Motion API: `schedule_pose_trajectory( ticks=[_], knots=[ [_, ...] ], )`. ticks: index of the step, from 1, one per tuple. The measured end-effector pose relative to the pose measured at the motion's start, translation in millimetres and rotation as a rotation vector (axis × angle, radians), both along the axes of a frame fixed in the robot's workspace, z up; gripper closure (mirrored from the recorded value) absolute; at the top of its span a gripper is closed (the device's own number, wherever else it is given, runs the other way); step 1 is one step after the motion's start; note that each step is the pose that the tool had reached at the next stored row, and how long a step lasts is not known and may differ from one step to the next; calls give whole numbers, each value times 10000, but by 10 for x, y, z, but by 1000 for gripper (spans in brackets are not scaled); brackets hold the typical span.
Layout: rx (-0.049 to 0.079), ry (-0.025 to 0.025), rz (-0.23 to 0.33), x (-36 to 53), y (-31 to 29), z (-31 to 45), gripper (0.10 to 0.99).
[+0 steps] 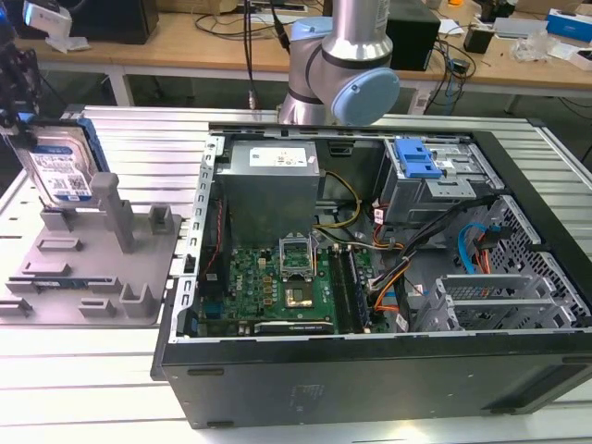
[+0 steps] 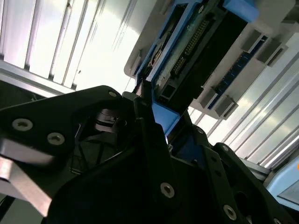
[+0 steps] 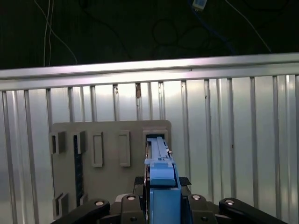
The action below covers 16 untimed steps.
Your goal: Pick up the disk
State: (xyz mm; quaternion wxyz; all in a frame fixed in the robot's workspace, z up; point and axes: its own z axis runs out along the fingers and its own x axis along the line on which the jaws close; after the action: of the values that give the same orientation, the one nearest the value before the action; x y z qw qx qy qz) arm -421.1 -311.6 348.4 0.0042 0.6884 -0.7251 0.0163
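The disk (image 1: 60, 162) stands on edge at the exterior view's far left, silver with a white-and-blue label and blue rails. Its lower edge sits at the upright posts of the grey holder (image 1: 92, 268); I cannot tell whether it rests in the slot or hangs just above it. My gripper (image 1: 26, 118) comes down on its top edge. In the first wrist view the black fingers (image 3: 189, 201) flank the disk's blue rail (image 3: 161, 158), above the grey holder (image 3: 107, 186). In the second wrist view my gripper (image 2: 161, 122) is shut on the disk (image 2: 196, 42).
An open computer case (image 1: 231, 388) takes up the middle and the exterior view's right, with a blue bracket (image 1: 416, 159) at its back. The arm's body (image 1: 351, 65) rises behind the case. The holder rests on a ribbed metal table (image 1: 83, 388). Cluttered workbenches stand behind.
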Motion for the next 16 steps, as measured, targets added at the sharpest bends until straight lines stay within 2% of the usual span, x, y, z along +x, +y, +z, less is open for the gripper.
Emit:
schedule_pose_trajectory(
  ticks=[6, 7, 9, 11, 16],
  knots=[
    [0, -6, 1, 0, 0, 327, 718],
    [0, -7, 2, 0, 0, 406, 718],
    [0, -9, 2, 0, 0, 504, 718],
    [0, -11, 3, 0, 0, 638, 718],
    [0, -15, 9, 0, 0, 898, 718]
  ],
)
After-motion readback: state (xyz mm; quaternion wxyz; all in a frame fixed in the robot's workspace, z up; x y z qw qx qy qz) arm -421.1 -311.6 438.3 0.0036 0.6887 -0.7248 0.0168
